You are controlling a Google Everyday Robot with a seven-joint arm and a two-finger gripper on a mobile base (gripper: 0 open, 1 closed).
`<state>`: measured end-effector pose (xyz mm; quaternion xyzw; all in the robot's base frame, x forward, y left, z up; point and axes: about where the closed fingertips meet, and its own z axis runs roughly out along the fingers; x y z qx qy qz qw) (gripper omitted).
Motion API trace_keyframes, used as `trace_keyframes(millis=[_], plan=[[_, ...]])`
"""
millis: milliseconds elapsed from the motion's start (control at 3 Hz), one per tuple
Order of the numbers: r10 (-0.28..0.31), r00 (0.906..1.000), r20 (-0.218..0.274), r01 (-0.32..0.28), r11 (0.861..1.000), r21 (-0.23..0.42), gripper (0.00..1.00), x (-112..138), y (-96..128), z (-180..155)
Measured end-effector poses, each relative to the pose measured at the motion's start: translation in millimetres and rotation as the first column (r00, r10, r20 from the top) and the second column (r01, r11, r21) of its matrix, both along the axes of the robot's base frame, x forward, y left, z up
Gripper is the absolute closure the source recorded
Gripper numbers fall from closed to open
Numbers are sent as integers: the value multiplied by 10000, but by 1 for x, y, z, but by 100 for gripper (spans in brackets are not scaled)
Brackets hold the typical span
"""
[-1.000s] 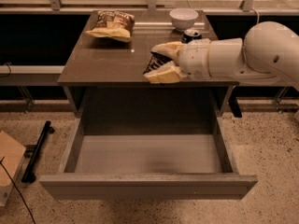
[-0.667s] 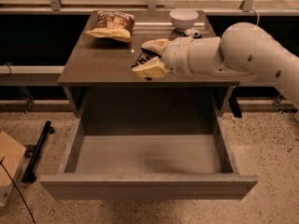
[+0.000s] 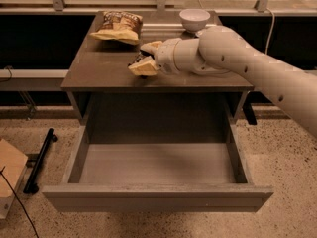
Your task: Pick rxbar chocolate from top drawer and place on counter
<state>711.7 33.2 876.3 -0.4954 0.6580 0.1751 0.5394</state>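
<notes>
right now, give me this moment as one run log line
gripper over counter | shut on rxbar chocolate | top drawer open | bar not yet released

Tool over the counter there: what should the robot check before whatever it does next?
1. The tool is above the counter, not the drawer: ok.
2. The rxbar chocolate is gripped: ok, a dark sliver shows between the fingers.
3. Free counter surface beneath the tool: ok.
4. The chip bag and the bowl are apart from the tool: ok.
5. Nothing left in the top drawer: ok.
6. Bar touching the counter: cannot tell.
</notes>
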Motion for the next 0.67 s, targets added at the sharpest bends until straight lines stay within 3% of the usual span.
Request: trace_keyframes(millis=[333, 667], plan=[[-256, 9994, -254, 252, 9996, -134, 100, 38, 9, -23], [-267, 9977, -625, 252, 9994, -243, 84, 79, 16, -48]])
